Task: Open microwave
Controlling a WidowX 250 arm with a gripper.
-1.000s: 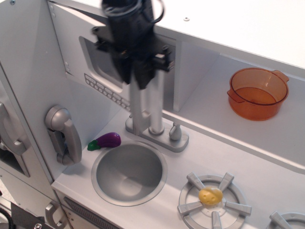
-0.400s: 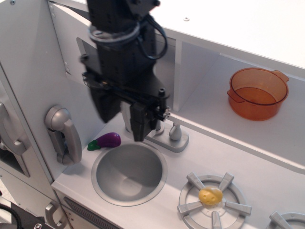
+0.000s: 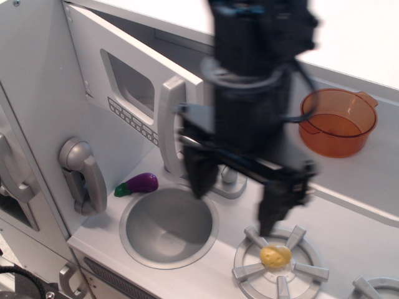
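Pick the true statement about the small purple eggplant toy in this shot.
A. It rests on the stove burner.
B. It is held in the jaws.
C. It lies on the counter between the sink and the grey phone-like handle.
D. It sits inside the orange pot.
C: the eggplant lies on the counter just beyond the sink rim, beside the phone-like handle, with nothing gripping it.

Bright, even white light is falling from above; no hard glare is showing. The black arm and hand (image 3: pixel 237 202) are smearing with motion blur, edges ghosting. The static toy kitchen is staying sharp. Soft shadow is pooling inside the sink (image 3: pixel 168 225) and under the microwave (image 3: pixel 134 93) door.
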